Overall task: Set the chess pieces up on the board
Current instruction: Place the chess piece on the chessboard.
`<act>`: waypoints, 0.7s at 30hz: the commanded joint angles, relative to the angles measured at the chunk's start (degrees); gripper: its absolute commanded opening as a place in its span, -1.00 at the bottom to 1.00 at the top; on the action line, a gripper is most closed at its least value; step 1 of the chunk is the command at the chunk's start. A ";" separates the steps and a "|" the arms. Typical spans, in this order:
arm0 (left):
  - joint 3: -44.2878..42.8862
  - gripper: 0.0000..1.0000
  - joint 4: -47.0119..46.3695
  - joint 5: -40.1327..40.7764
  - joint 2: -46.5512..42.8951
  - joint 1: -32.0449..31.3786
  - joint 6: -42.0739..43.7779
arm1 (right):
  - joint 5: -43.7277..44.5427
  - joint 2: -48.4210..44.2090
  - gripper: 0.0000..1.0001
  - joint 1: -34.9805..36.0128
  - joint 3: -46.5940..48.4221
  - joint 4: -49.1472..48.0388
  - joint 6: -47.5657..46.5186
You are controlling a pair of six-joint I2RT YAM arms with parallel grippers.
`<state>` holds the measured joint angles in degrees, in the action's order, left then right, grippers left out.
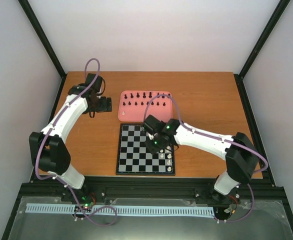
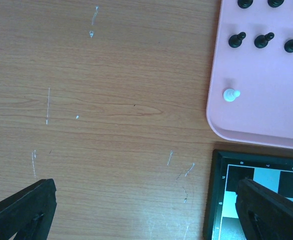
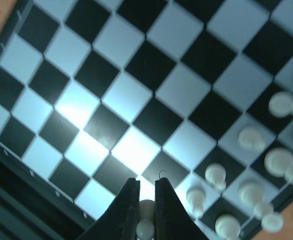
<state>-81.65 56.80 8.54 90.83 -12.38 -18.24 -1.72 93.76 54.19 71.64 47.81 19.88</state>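
Wooden table [image 1: 201,95]; right arm [image 1: 206,141] over board [image 1: 136,155], end effector [image 3: 146,184] around cream piece [image 3: 145,229].

The tray [image 1: 136,115] lies just behind the board [image 1: 134,152]. Chess pieces [image 1: 144,95] stand in the tray; others occupy the board's near-right corner.

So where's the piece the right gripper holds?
Right wrist view, bottom centre: the white piece is pinched in the right gripper over the board, just left of the other white pieces.

right hand [image 3: 146,187] clamped, left hand [image 2: 146,212] spread
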 commanded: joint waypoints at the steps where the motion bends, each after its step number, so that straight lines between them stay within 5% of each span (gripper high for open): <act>1: 0.17 0.99 -0.95 -0.31 -0.99 -0.26 -0.78 | 1.84 -6.41 -0.88 1.96 -6.99 -3.26 6.11; 21: 1.22 0.99 -1.30 0.51 -0.87 -0.27 -1.01 | 2.95 -11.49 -0.86 4.52 -21.24 -10.55 9.56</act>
<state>-80.60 56.51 8.58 90.83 -12.38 -18.26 -0.45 84.01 58.19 51.27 38.63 28.38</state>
